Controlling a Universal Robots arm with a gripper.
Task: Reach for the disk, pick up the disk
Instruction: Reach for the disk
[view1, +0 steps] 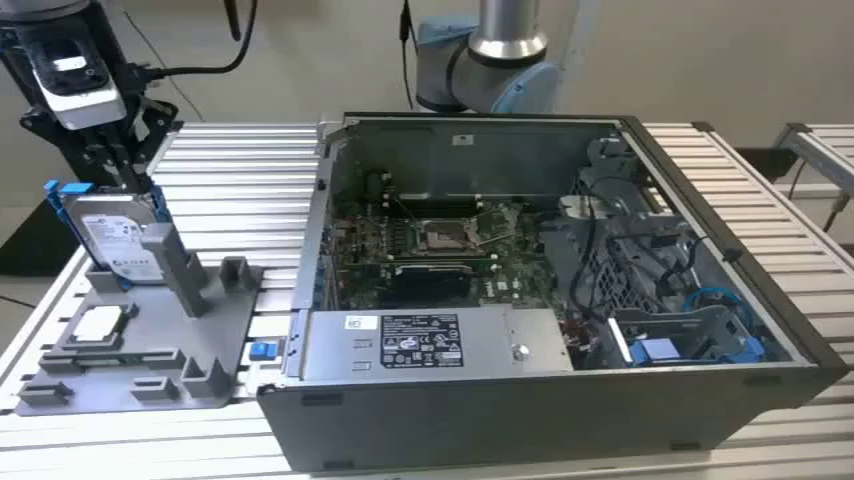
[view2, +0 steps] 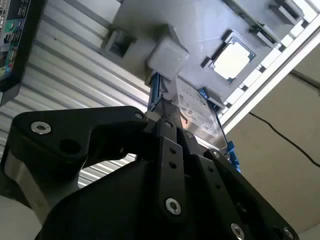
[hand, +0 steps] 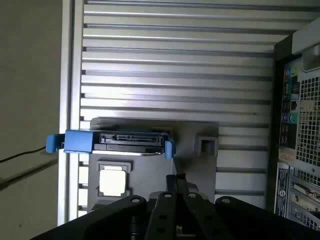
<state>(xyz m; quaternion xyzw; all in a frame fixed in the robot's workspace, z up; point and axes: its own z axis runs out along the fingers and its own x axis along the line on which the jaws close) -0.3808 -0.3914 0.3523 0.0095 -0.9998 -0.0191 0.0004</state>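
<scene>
Over at the exterior view's left, the tool (view1: 134, 180) hangs right at the top edge of the disk (view1: 114, 235), close to the corner nearest the computer case (view1: 534, 400). Its tip overlaps the blue frame there. It is closed, but whether it is already gripping, I cannot tell from where I stand.

The disk stands upright on its edge in a grey fixture (view1: 200, 340), its white label facing forward and the blue frame running up both sides. A grey post (view1: 180, 265) rises just in front of it, touching or nearly touching its face. In the second wrist view the tool (view2: 164, 120) sits just beside the disk (view2: 197, 112), with the post's top (view2: 167, 57) beyond. In the first wrist view the disk (hand: 131, 140) shows edge-on, connector side up, and the tool (hand: 176, 179) is near one blue end.

A square silver processor chip (view1: 100, 325) lies flat in the fixture, well below the disk; it also shows in both wrist views (view2: 231, 60) (hand: 112, 181). A small blue clip (view1: 263, 350) lies between fixture and case. The case is open on top, its motherboard (view1: 441, 245) exposed. Everything rests on a slatted aluminium tabletop (view1: 240, 190), and the robot arm (view1: 487, 50) rises behind the case.
</scene>
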